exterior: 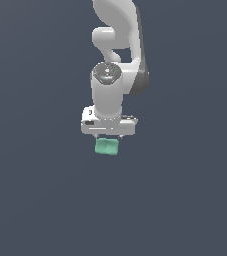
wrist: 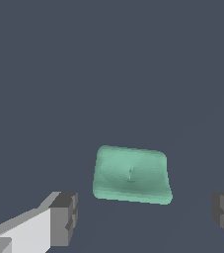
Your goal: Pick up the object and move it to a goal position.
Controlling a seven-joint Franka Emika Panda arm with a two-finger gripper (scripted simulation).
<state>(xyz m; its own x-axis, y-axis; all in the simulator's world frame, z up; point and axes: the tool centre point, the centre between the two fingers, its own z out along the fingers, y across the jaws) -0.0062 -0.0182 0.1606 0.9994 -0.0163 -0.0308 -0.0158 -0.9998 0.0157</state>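
Note:
The object is a small mint-green blocky lump [exterior: 106,147] with rounded edges, lying on the dark grey floor just below my white gripper [exterior: 108,136] in the exterior view. In the wrist view the object [wrist: 131,174] lies between my two grey fingertips [wrist: 65,217], with a clear gap on each side. The gripper [wrist: 145,215] is open and touches nothing. Its fingers are mostly hidden behind the hand in the exterior view.
The white arm [exterior: 116,45] rises from the gripper toward the top of the exterior view. The plain dark grey floor [exterior: 35,200] surrounds the object. No goal marker shows.

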